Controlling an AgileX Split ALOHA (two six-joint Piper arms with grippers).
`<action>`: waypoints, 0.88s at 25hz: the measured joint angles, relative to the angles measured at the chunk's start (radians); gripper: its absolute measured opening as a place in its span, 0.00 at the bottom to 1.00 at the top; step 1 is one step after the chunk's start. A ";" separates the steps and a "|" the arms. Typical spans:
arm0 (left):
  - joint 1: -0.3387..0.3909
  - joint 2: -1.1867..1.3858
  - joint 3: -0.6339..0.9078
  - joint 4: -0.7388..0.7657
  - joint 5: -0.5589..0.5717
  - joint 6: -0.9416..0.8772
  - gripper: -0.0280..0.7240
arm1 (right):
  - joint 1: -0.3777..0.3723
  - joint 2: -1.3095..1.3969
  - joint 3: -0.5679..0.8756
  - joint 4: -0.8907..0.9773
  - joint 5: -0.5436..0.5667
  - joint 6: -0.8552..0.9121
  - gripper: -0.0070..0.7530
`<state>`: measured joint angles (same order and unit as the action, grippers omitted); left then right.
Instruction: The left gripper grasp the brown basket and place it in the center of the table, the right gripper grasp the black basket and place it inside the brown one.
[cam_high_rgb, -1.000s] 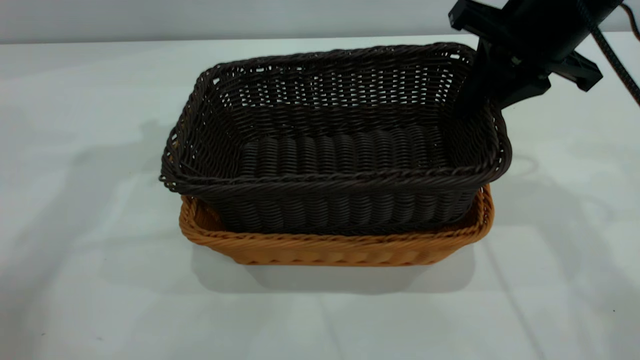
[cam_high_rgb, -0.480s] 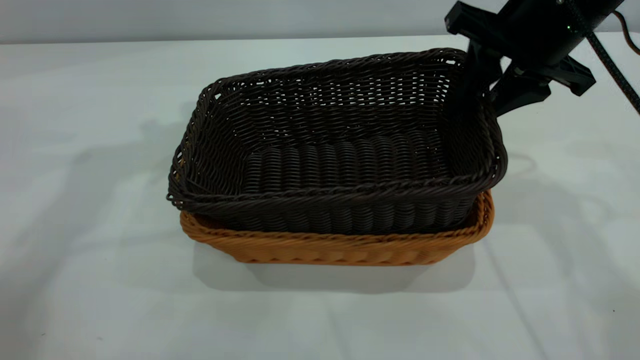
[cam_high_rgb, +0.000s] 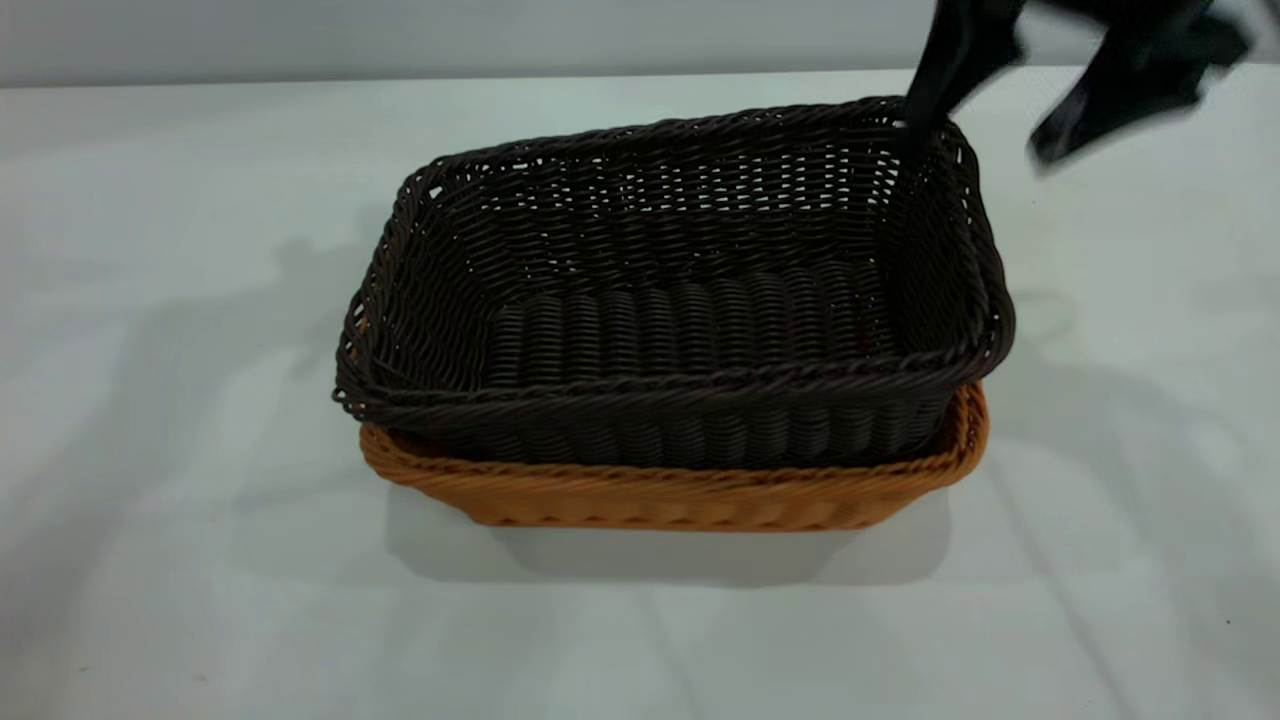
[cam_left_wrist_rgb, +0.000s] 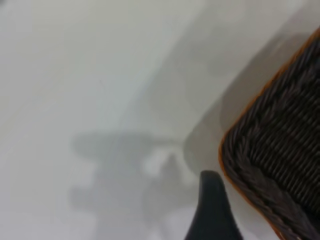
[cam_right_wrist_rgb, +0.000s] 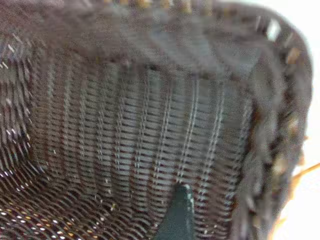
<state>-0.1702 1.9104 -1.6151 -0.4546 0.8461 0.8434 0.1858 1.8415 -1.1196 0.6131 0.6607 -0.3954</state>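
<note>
having released the black basket (cam_high_rgb: 670, 300), right gripper (cam_high_rgb: 1000, 110) rises.

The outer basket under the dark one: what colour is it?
Orange-tan woven wicker brown basket, clearest in the exterior view.

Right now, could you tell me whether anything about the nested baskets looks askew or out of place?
Slightly. The black basket sits in the brown basket but not squarely: its rim overhangs the brown rim at the exterior view's left, and it rides high. The right gripper, open, hangs above its far right corner. Nothing looks damaged.
</note>
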 joint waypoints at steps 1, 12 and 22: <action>0.000 -0.035 0.000 0.000 0.002 -0.004 0.66 | -0.008 -0.048 0.000 -0.015 0.000 0.000 0.84; 0.000 -0.438 -0.001 0.001 0.116 -0.125 0.66 | -0.034 -0.720 0.000 -0.108 0.166 0.000 0.79; 0.000 -0.707 -0.003 0.001 0.321 -0.485 0.66 | -0.034 -1.266 0.031 -0.139 0.437 0.016 0.79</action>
<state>-0.1702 1.2038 -1.6184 -0.4534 1.1669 0.3579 0.1519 0.5757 -1.0882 0.4745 1.0980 -0.3792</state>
